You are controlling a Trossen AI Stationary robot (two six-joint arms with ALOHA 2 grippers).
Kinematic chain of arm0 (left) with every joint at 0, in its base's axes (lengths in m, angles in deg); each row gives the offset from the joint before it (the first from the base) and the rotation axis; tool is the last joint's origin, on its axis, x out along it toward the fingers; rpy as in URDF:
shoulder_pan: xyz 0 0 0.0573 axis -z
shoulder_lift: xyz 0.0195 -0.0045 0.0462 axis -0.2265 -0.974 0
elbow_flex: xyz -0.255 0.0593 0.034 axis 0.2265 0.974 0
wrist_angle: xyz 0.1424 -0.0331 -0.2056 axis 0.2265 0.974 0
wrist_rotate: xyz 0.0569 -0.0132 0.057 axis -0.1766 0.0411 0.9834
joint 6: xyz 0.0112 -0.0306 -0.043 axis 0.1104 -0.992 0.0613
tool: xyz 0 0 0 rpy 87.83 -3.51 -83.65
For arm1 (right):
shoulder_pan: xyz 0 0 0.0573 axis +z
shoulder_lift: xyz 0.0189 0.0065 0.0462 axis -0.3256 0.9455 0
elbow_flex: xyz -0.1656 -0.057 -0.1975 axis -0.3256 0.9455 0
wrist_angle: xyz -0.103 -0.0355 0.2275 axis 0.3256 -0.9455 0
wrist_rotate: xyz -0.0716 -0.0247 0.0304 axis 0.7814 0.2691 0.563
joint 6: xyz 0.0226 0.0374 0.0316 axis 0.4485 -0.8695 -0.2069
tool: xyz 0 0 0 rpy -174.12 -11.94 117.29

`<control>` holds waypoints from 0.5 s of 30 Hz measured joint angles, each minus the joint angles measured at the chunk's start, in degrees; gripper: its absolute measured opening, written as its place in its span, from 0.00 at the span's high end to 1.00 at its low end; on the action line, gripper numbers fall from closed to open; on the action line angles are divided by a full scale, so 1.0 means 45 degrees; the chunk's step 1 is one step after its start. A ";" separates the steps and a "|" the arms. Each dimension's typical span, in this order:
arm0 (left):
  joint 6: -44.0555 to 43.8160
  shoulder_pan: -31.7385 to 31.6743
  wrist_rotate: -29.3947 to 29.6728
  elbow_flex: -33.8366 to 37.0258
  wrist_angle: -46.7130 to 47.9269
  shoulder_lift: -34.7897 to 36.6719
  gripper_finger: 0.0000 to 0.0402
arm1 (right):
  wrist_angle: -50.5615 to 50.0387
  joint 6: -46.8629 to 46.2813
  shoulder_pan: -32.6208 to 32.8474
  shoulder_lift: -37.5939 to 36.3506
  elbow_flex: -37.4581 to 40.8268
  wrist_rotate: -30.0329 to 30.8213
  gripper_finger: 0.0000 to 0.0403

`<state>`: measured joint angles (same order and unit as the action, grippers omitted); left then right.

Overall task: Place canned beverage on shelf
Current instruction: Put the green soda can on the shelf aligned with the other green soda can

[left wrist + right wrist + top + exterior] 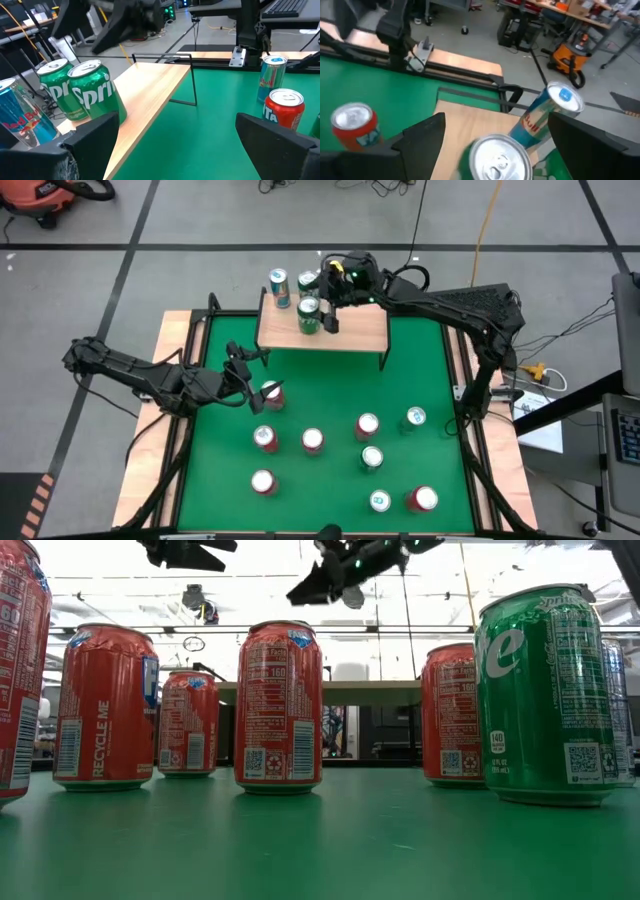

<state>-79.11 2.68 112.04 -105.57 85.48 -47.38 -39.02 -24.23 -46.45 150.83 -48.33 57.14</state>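
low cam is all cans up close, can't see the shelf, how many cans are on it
Observer: Three on the shelf: a blue can and two green cans, bunched at the end nearer the left arm.
Operator: where's the right arm
Observer: The right gripper is over the shelf at the front green can, fingers open.
Operator: and the left
Observer: The left gripper is over the green table just short of the shelf, fingers open, a red can beside it.

Two green Sprite cans (pixel 80 90) and a blue can (pixel 22 117) stand on the shelf (pixel 150 95); a red can (pixel 283 107) stands on the green desk (pixel 200 145).
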 joint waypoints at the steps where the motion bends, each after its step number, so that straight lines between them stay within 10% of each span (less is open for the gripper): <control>1: 0.0002 0.0000 0.0000 0.0000 0.0000 -0.0003 0.02 | -0.0243 -0.0018 0.0151 -0.0186 0.0000 0.0117 0.14; 15: -0.0003 0.0000 0.0000 0.0000 0.0027 -0.0003 0.02 | -0.3599 -0.0026 0.2188 -0.0745 0.1100 0.0707 0.38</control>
<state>-79.12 2.68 112.04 -105.57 85.60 -47.39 -55.21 -24.35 -36.61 147.47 -43.38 60.32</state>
